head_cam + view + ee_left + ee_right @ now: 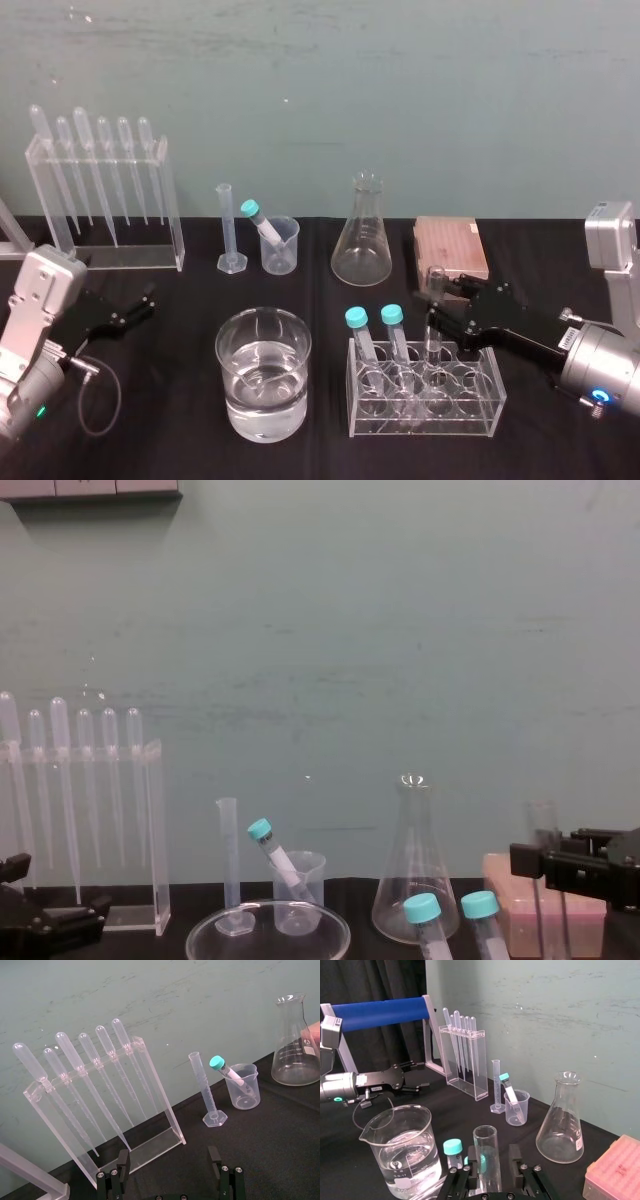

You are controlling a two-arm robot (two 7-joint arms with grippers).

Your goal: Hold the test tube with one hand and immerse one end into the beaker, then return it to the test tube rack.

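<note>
Black tabletop (180, 335): left end effector (148, 300) apart, right end effector (436, 312) apart around slim clear test tube (486, 1145).

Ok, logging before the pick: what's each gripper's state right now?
Left gripper: open, empty.
Right gripper: open, fingers either side of the test tube standing in the rack.

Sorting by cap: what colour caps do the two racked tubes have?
Both caps are teal; the head view shows them best.
</note>
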